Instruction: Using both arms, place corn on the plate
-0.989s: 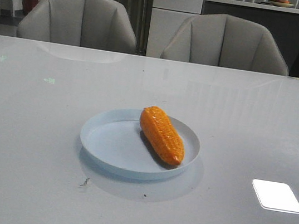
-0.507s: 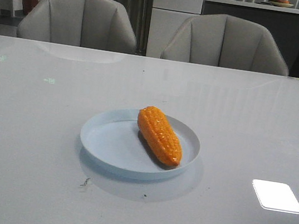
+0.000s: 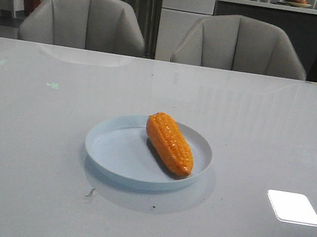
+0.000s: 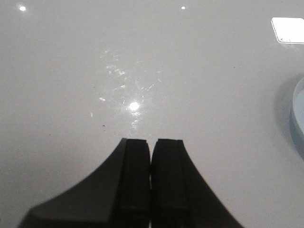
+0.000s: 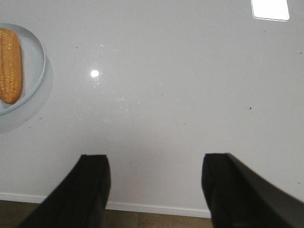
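Note:
The orange corn [image 3: 170,143] lies on the right half of the pale blue plate [image 3: 112,147] in the middle of the table, its tapered end toward the front. The right wrist view shows the same corn [image 5: 9,64] on the plate [image 5: 37,71], far from my right gripper [image 5: 156,164], which is open over the table's near edge with nothing between its fingers. My left gripper [image 4: 152,147] is shut on nothing above bare table, with only a sliver of the plate's rim [image 4: 298,111] at the side of its view. Neither arm appears in the front view.
Two grey chairs [image 3: 83,21] [image 3: 241,44] stand behind the table's far edge. A bright window reflection [image 3: 293,207] lies on the glossy top at the front right. The table's near edge [image 5: 156,207] runs just under my right gripper.
The corn shifted slightly left on the plate between one second ago and half a second ago, then stayed still.

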Action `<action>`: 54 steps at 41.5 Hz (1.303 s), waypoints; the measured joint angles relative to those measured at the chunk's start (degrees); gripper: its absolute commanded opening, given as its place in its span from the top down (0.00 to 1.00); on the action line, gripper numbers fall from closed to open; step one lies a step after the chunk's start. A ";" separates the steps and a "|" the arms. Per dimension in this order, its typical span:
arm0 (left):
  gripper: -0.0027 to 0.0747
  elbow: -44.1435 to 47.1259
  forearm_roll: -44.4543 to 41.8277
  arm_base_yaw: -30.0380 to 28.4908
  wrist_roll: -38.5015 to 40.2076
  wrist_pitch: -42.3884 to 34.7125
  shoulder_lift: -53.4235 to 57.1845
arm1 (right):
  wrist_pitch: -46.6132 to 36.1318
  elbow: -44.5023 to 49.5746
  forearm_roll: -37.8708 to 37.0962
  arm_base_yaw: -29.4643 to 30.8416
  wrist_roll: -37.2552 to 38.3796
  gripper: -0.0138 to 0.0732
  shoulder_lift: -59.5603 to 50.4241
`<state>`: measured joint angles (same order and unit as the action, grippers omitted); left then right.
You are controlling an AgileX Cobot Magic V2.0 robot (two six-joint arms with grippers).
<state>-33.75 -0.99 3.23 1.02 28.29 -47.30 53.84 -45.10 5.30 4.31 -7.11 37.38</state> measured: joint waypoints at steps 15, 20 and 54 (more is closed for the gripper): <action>0.84 0.00 0.00 0.00 0.00 0.00 0.00 | 0.00 0.00 0.00 0.00 0.00 0.25 0.00; 0.84 0.14 0.00 0.00 0.00 -0.13 0.00 | 0.00 0.00 0.00 0.00 0.00 0.25 0.00; 0.84 23.64 -3.11 -0.03 0.00 -2.73 47.58 | -0.38 0.14 0.00 0.00 0.00 0.25 -0.09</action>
<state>-10.11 -4.09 3.19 1.02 25.56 0.27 53.46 -44.95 5.30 4.31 -7.11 37.29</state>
